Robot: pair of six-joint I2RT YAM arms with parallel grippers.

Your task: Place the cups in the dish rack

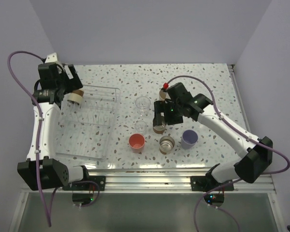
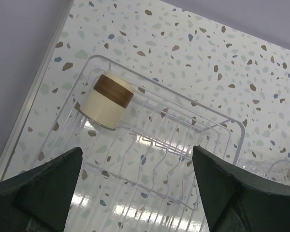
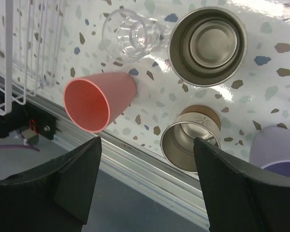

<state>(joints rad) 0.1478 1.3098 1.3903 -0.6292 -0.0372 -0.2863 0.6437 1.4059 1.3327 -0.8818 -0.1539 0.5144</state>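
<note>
The clear dish rack (image 1: 89, 137) lies at the left. A cream cup with a brown band (image 1: 76, 97) rests tilted in its far left corner and also shows in the left wrist view (image 2: 108, 99). My left gripper (image 1: 71, 89) is open and empty just above that cup (image 2: 137, 193). My right gripper (image 1: 163, 118) is open and empty, hovering over a banded cream cup (image 1: 159, 127). In front stand a coral-red cup (image 1: 137, 142), another banded cream cup (image 1: 166, 144) and a lavender cup (image 1: 189, 138). Two clear cups (image 1: 143, 104) (image 1: 140, 126) stand between the rack and the right gripper. I cannot make out a tall beige cup.
In the right wrist view the coral cup (image 3: 94, 101), a clear cup (image 3: 133, 34), two cream cups (image 3: 208, 46) (image 3: 188, 140) and the lavender cup (image 3: 275, 150) sit near the table's metal front rail (image 3: 150, 166). The rack's corner (image 3: 19, 58) is at the left.
</note>
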